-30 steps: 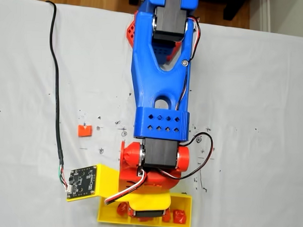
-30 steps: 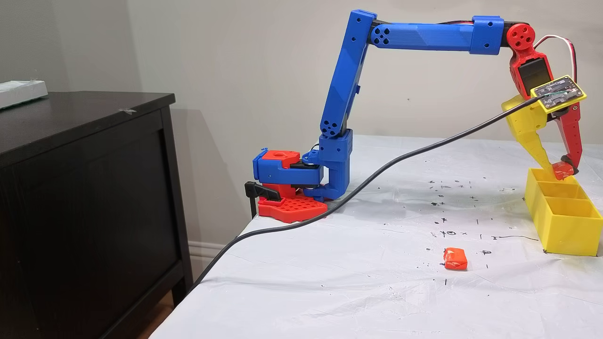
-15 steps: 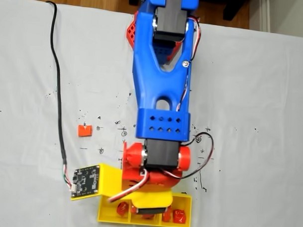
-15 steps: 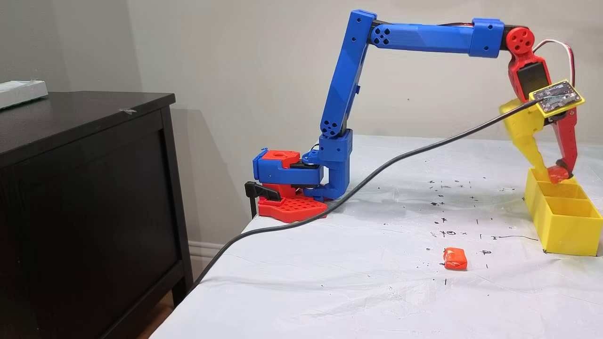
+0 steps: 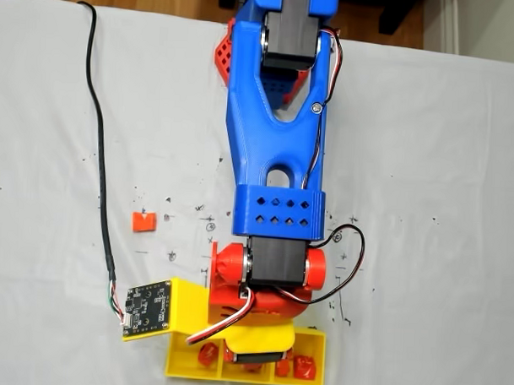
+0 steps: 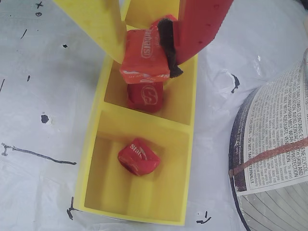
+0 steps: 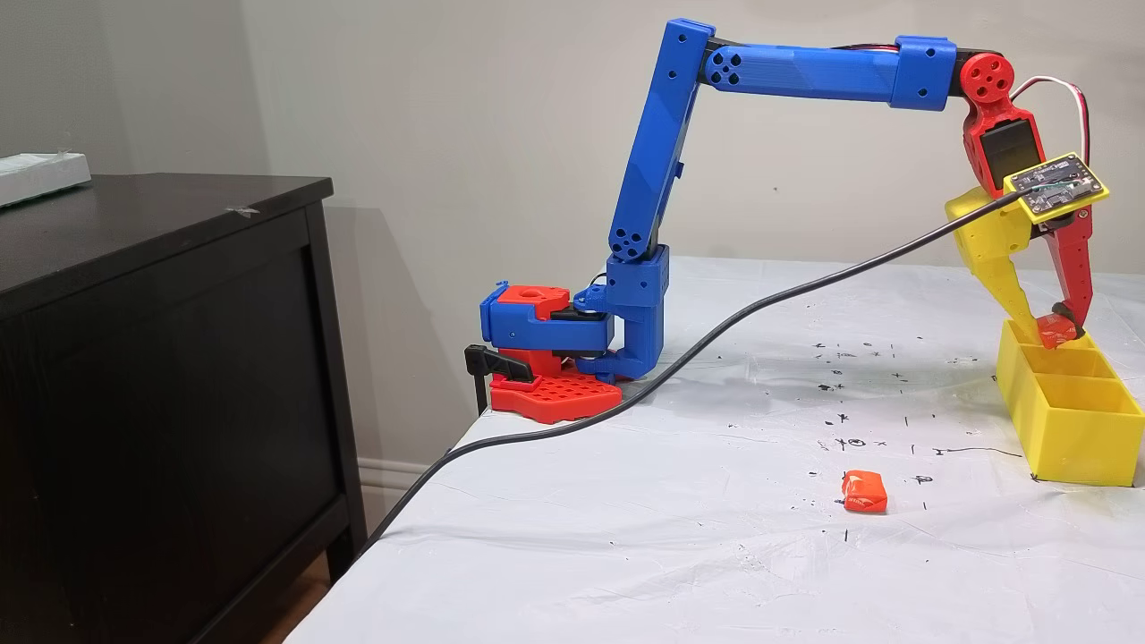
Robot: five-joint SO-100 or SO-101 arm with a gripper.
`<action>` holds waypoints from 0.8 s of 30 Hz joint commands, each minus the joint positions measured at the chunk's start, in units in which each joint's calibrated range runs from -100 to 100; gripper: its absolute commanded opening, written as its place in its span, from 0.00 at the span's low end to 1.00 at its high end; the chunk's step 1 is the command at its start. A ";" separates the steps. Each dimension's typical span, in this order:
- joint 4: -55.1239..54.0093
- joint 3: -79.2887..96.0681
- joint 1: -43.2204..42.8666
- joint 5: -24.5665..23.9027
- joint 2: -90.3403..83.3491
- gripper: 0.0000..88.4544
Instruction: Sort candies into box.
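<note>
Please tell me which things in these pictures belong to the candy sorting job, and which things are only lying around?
Belong to the job:
- held orange candy, pinched in the gripper
- yellow box
- the red candies inside it
- orange candy on the table

Only lying around:
- printed round container
- black cable
- dark cabinet

Orange candies: two (one (image 6: 144,57) pinched in the claw (image 6: 147,60), one (image 7: 864,492) lying well away from it)
Red candies (image 6: 138,156): at least three
Tray (image 6: 94,144) compartments: three
</note>
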 commanded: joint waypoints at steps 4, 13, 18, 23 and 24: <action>-0.32 -1.47 -0.36 0.54 -1.75 0.00; -0.24 -2.47 -0.36 0.49 -0.99 0.22; -0.16 -2.74 -0.26 0.34 -0.90 0.24; 0.00 -2.65 -0.26 0.29 -1.07 0.26; 0.00 -2.65 -0.26 0.29 -1.24 0.26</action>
